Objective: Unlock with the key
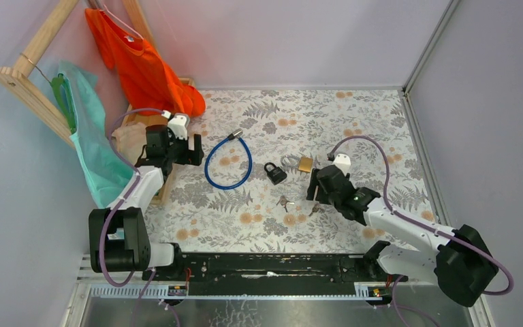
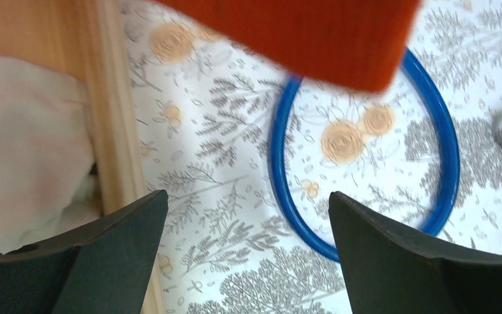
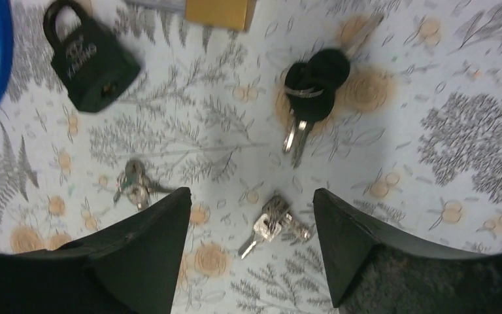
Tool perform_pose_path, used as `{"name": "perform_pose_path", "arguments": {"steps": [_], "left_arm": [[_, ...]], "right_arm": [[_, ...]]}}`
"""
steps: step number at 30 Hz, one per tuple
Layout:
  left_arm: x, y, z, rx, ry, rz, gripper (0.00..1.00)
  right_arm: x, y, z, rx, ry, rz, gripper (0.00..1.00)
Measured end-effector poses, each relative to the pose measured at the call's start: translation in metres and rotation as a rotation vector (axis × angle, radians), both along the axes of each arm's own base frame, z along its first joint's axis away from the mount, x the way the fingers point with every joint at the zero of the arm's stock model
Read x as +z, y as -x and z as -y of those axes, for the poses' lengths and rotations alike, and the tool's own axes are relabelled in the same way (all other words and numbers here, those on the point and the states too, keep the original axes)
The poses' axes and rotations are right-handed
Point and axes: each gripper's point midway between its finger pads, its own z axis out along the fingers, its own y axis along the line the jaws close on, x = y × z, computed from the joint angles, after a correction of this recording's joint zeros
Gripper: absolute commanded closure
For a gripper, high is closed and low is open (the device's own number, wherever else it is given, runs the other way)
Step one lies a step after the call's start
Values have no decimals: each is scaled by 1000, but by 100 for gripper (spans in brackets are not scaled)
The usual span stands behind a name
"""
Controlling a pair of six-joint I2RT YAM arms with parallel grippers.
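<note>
The key (image 3: 314,85) has a chunky black head and a short silver blade, and is ringed to a second one like it. It lies on the patterned mat, up and right of my right gripper (image 3: 251,196). That gripper is open and empty, hovering over a small all-silver key bunch (image 3: 271,222). The black padlock (image 3: 91,65) lies at the upper left and also shows in the top view (image 1: 275,172). In the top view my right gripper (image 1: 317,194) hides the black key. My left gripper (image 2: 248,194) is open and empty above the mat, by the rack (image 1: 194,151).
A brass padlock (image 1: 306,163) lies beside the black one. A blue cable loop (image 1: 228,162) lies left of them. Another silver key bunch (image 3: 134,185) lies by my right gripper's left finger. An orange shirt (image 1: 143,65) and a teal cloth (image 1: 92,143) hang on a wooden rack (image 2: 114,131).
</note>
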Motion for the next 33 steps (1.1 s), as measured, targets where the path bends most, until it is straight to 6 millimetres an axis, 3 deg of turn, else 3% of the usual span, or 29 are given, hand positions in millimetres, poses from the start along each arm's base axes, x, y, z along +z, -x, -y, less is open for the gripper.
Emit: {"name": "perform_pose_path", "arguments": {"steps": [3, 7, 12, 17, 23, 33], "left_arm": [[-8, 10, 7, -57, 2, -44, 0], [-15, 24, 17, -132, 13, -93, 0], [-10, 29, 24, -197, 20, -108, 0], [-3, 31, 29, -242, 22, -103, 0], [-2, 36, 35, -285, 37, -115, 0], [5, 42, 45, -351, 65, -119, 0]], "right_arm": [[-7, 17, -8, 38, 15, -41, 33], [-20, 25, -10, 47, 40, -80, 40], [-47, 38, -2, 50, 94, -155, 44], [-60, 41, 1, 53, 127, -189, 54], [-61, 36, -3, 66, 129, -178, 68], [-59, 36, -18, 108, 75, -185, 100]]}}
